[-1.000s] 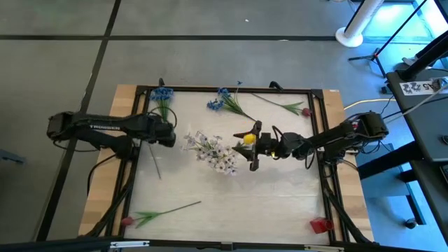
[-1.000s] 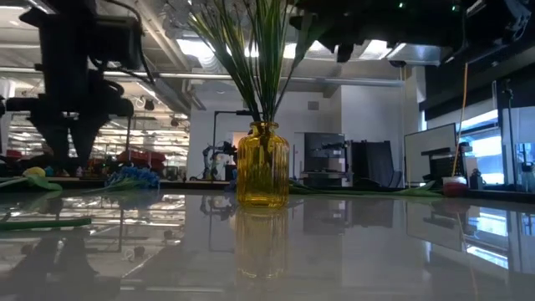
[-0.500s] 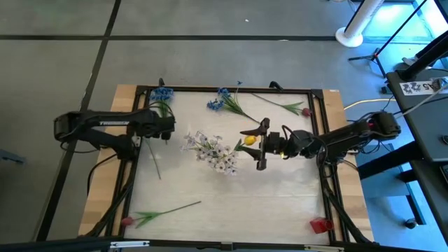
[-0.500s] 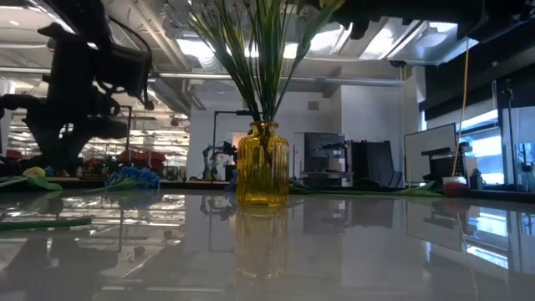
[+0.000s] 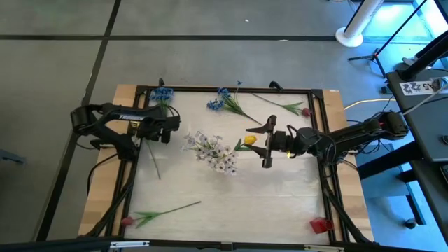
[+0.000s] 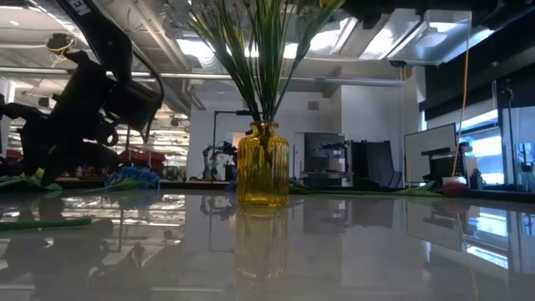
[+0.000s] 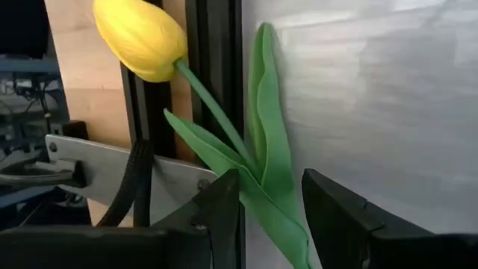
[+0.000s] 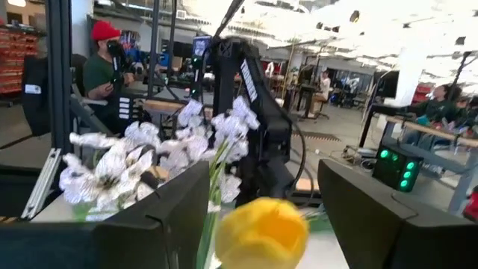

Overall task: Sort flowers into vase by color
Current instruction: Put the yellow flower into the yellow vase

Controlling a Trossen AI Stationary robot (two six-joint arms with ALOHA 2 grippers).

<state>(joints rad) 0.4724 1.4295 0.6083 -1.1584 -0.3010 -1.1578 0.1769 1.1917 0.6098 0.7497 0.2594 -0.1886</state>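
The tabletop [image 5: 231, 203] carries a yellow vase [image 6: 262, 165] at its middle, already filled with white-lavender flowers [image 5: 210, 149].

Just right of the vase, the right gripper [image 5: 269, 143] is held with a yellow flower [image 5: 250, 140] between its jaws; whether it is clamped cannot be told.

Left of the vase, at the frame, the left gripper [image 7: 270, 200] is set with open jaws around a yellow tulip's stem [image 7: 224, 123].

Blue flowers [image 5: 218, 102] and red-pink stems [image 5: 287, 105] lie around the vase, unsorted, so most of the task is judged left.
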